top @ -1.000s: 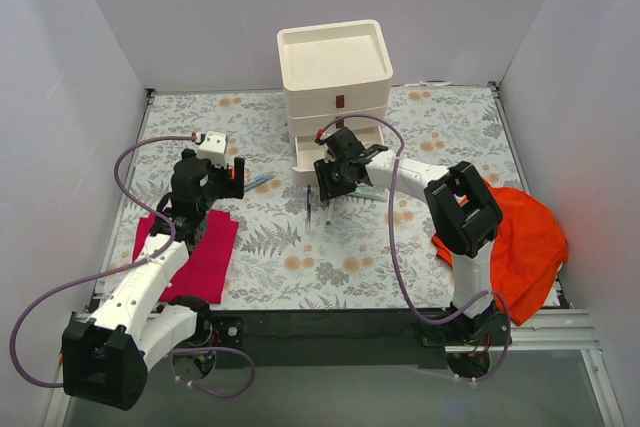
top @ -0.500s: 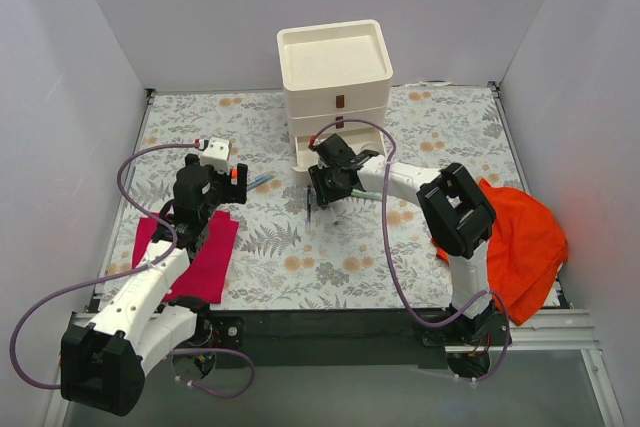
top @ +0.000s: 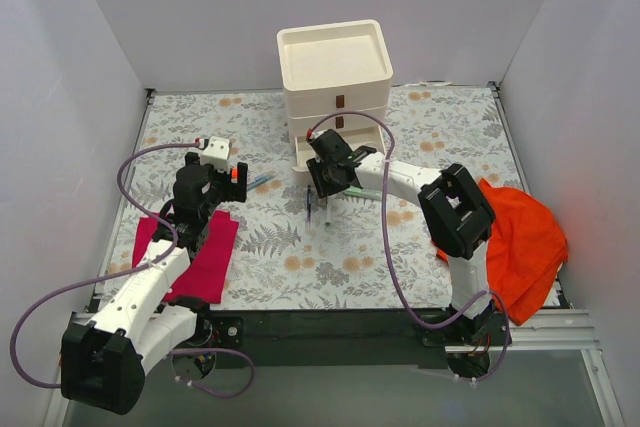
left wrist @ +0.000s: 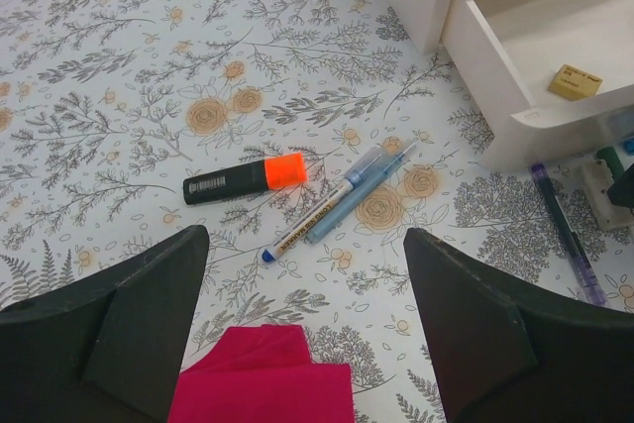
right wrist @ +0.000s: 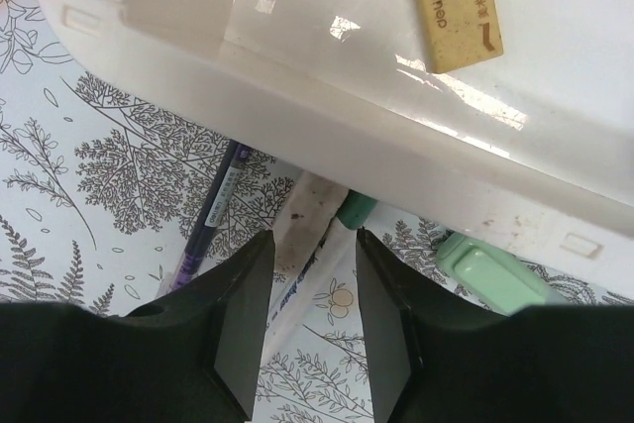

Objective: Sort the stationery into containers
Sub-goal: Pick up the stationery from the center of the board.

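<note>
From above, over the last second my right hand [top: 322,192] has barely moved at the front of the open drawer [top: 303,159] and sits over the pens lying there. The left hand [top: 232,179] pulled back a little and has since held, near the pink cloth [top: 205,252]. To me that reads as the right arm lining up a pick while the left waits its turn.

On the left wrist camera, its fingers stand wide apart and hold nothing. On the surface [left wrist: 119,76] below lie an orange-capped marker [left wrist: 245,177], a white pen [left wrist: 309,221] and a blue pen [left wrist: 359,193], the last two touching. The white one carries a line of print too small for me to read. A tan eraser [left wrist: 575,81] already lies in the drawer.

On the right wrist camera, the fingers are narrowly apart, one on each side of a second white pen [right wrist: 305,235]. Pattern shows in the gap, so I judge it not yet clamped. A purple pen [right wrist: 213,213] lies just beside it. The eraser's print looks like "deli", and the pens' lettering is illegible.
</note>
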You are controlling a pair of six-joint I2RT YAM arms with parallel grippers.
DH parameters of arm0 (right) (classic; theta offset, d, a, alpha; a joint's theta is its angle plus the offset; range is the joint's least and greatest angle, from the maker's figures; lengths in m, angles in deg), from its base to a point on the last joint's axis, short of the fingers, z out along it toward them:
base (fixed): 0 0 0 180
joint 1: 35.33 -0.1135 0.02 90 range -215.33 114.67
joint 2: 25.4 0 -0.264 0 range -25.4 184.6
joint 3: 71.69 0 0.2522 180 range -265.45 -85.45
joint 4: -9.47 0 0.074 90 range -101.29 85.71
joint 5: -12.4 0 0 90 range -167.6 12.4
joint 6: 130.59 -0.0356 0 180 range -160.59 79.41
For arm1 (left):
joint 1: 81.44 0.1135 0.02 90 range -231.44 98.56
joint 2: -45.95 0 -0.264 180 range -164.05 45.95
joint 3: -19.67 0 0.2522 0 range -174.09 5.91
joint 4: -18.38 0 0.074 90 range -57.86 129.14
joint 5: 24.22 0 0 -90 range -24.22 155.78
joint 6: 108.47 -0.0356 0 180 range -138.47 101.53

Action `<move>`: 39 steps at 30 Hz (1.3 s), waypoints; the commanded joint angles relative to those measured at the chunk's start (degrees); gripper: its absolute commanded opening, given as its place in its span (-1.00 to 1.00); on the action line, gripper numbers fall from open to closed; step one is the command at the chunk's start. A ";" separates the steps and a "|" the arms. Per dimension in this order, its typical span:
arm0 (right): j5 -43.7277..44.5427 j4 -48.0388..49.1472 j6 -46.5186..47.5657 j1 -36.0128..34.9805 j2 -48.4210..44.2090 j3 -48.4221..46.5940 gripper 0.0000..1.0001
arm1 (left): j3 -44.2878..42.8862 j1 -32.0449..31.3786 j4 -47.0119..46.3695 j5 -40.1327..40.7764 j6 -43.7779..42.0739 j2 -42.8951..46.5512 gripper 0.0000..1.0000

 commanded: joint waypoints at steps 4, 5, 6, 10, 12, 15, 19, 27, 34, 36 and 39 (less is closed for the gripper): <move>-0.56 0.91 1.11 -0.25 0.09 -1.73 -0.06 | -0.30 -0.18 -1.55 -0.60 -0.48 -0.12 0.62; -1.00 1.00 1.11 -0.25 0.18 -1.64 -0.06 | -0.30 -0.09 -1.55 -0.60 -0.39 -0.20 0.62; -1.53 1.35 1.37 -0.33 0.26 -1.46 -0.07 | -0.30 -0.09 -1.55 -0.69 -0.30 -0.20 0.62; -2.93 1.70 1.46 -0.42 1.32 -1.64 -0.07 | 0.14 -0.18 -1.64 -0.60 0.05 -0.20 0.62; -3.64 1.70 1.38 -0.42 2.02 -1.81 -0.07 | 0.23 -0.09 -1.46 -0.60 0.14 -0.12 0.62; -3.99 1.70 1.02 -0.51 3.25 -2.17 -0.07 | 0.49 -0.18 -1.64 -0.42 0.05 0.15 0.62; -2.59 1.70 0.15 -1.04 4.66 -2.95 -0.11 | 1.20 -0.26 -1.73 0.01 -0.13 0.50 0.62; -0.12 -0.31 3.55 -2.00 1.25 -3.66 -0.97 | 0.06 -0.44 -0.59 0.19 -0.83 0.68 0.62; -10.92 -19.99 15.93 3.18 -1.93 -16.21 -0.97 | -5.56 -0.44 -0.06 0.46 -2.50 -2.83 0.62; -14.53 -24.74 20.78 3.62 -2.72 -20.95 -0.97 | -7.49 -0.27 -0.14 0.37 -2.67 -4.68 0.62; -16.39 -25.81 28.43 3.45 -4.91 -22.29 -0.97 | -8.56 -0.18 -2.07 -0.60 -3.90 -6.26 0.62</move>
